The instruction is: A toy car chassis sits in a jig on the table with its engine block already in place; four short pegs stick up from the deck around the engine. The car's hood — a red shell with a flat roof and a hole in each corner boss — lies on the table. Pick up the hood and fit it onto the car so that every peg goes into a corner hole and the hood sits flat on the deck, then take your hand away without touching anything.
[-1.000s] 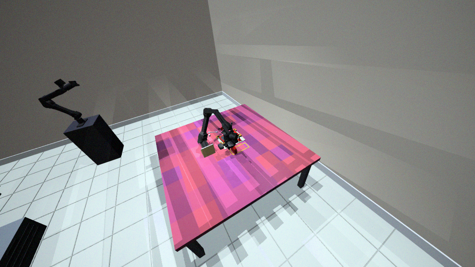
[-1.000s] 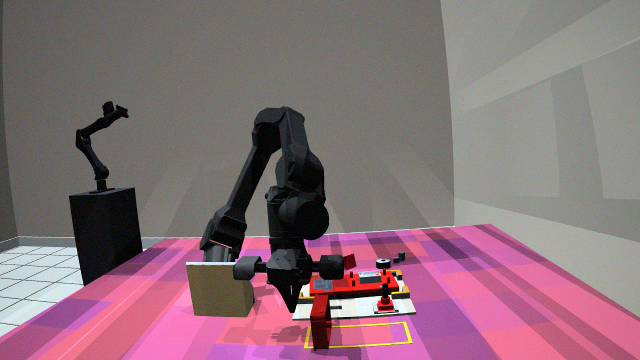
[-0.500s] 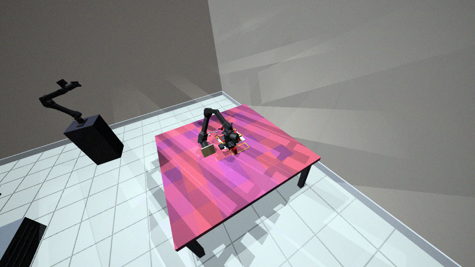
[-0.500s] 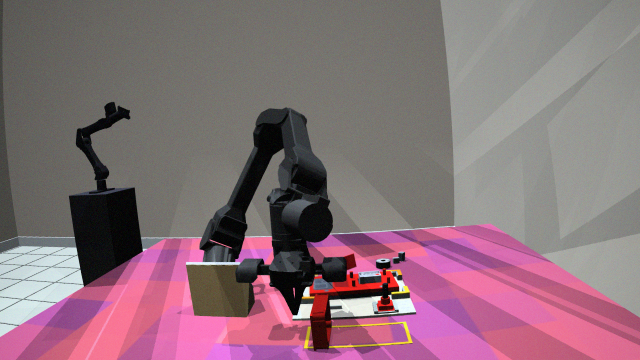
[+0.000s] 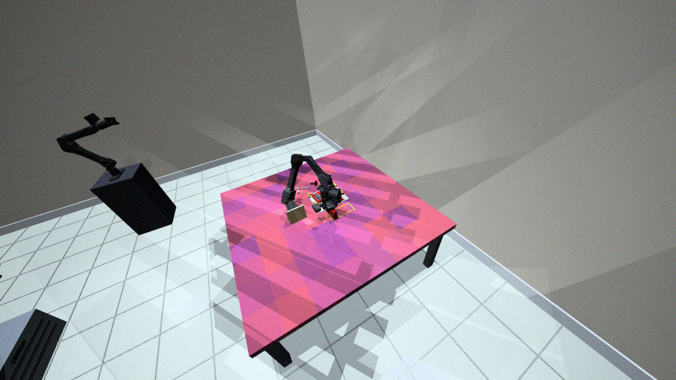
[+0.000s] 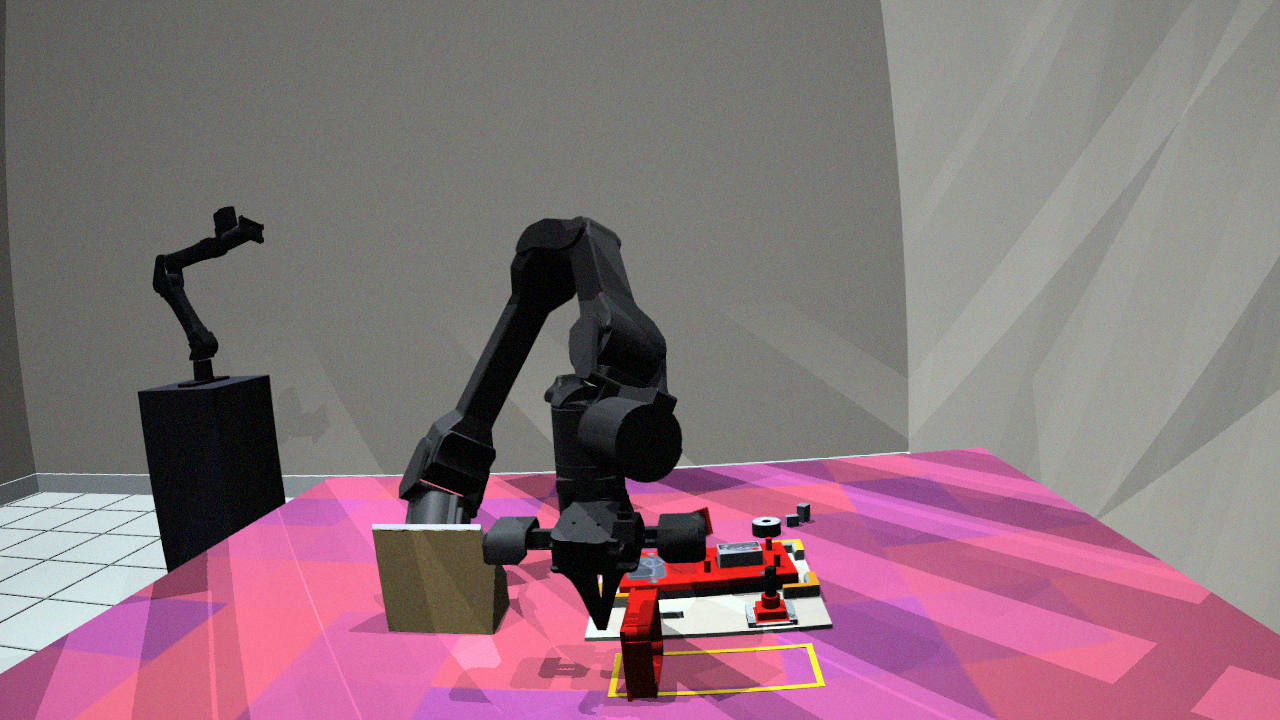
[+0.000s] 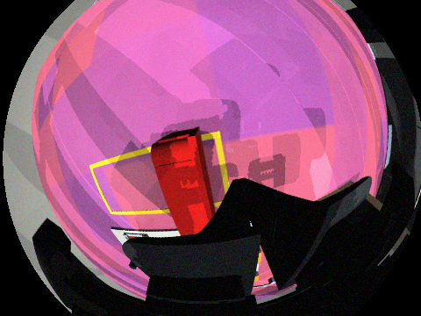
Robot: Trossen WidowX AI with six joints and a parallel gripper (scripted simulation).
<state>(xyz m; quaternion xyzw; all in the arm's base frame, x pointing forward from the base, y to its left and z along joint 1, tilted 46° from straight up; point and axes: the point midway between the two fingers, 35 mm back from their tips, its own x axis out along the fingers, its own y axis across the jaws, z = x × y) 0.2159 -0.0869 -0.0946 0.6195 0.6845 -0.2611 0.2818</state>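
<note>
The red hood [image 6: 640,646] [image 5: 333,214] [image 7: 189,189] stands on edge at the left end of a yellow marked rectangle [image 6: 716,648] [image 7: 101,189], just in front of the jig. The red chassis [image 6: 693,565] sits in the white jig [image 6: 707,619] with the grey engine block [image 6: 738,555] on its deck. My gripper [image 6: 599,619] is shut and empty. It points down, low over the jig's front left corner, just left of the hood's top edge. I cannot tell whether it touches the hood. The pegs are too small to make out.
A tan box [image 6: 438,580] stands left of my gripper at the arm's base. A red and black post [image 6: 769,605] stands on the jig's front right. A black ring [image 6: 766,526] and small grey cubes [image 6: 798,514] lie behind the jig. A second arm on a black pedestal [image 6: 210,456] stands off the table.
</note>
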